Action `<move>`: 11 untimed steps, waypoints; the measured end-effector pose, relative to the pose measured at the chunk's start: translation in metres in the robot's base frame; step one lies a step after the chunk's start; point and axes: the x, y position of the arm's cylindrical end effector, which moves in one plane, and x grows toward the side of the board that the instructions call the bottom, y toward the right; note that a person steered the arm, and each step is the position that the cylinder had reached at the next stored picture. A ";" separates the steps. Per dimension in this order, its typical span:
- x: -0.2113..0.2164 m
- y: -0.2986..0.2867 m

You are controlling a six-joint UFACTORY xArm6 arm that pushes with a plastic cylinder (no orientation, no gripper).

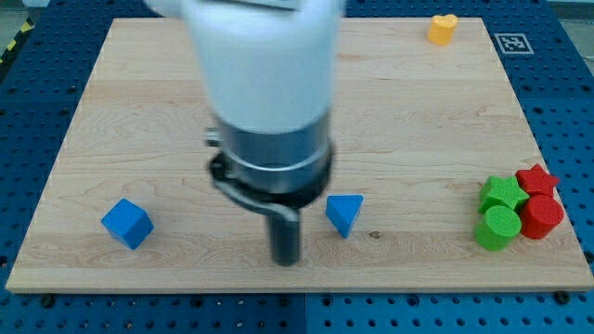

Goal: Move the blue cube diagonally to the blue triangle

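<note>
The blue cube (127,224) sits near the view's bottom left of the wooden board (418,111). The blue triangle (344,212) lies at the bottom centre-right. My tip (285,261) is the lower end of the dark rod under the big white and grey arm body. It stands just left of the blue triangle, a small gap apart, and far to the right of the blue cube.
A yellow heart-shaped block (443,29) sits at the top right. At the right edge a cluster: green star (502,192), green cylinder (497,227), red star (537,178), red cylinder (542,217). A marker tag (511,42) is at the top right corner.
</note>
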 end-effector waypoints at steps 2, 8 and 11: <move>-0.140 0.063; -0.058 -0.305; -0.043 -0.147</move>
